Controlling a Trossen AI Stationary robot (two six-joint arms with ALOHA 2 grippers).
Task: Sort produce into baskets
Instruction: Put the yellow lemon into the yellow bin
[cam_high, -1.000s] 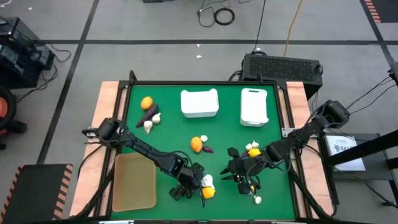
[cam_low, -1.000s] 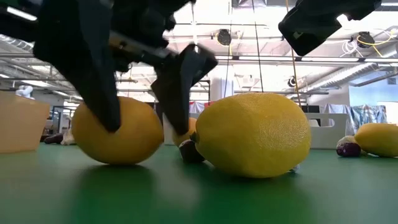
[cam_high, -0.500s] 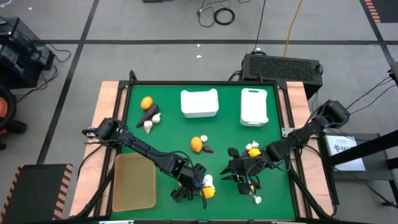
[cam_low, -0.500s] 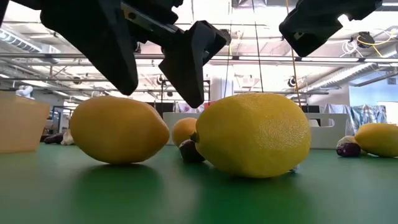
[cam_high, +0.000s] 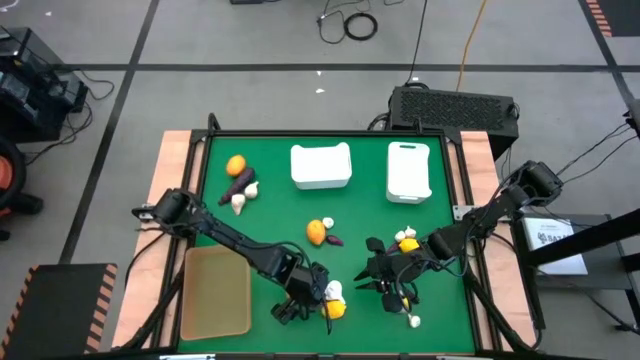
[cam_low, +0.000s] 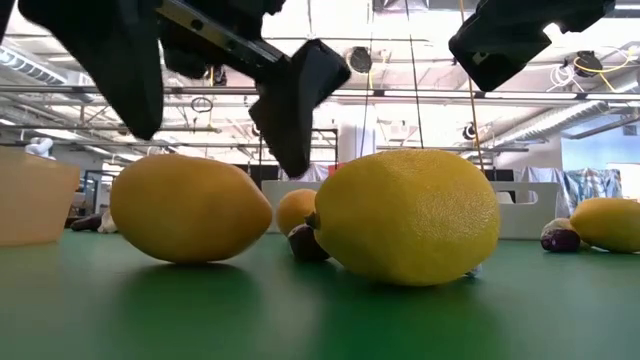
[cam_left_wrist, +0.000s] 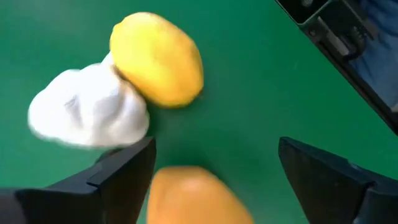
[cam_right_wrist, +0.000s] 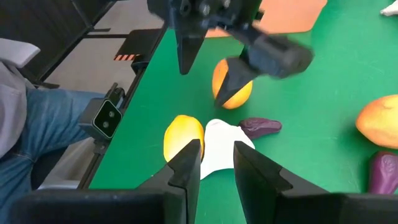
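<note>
Orange fruit below open left pincer; no legible writing

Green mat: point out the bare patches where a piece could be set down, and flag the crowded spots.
Bare green lies between the orange-and-eggplant cluster and the squarish white bin, and between the two white bins and the centre orange. The tan tray looks empty. Crowded: the near edge, where the left gripper hangs open over an orange fruit, and around the right gripper.

Green table mat. Tan tray. Two white bins. Yellow lemon beside a white garlic bulb; an orange fruit, a dark purple eggplant. Black grippers.
</note>
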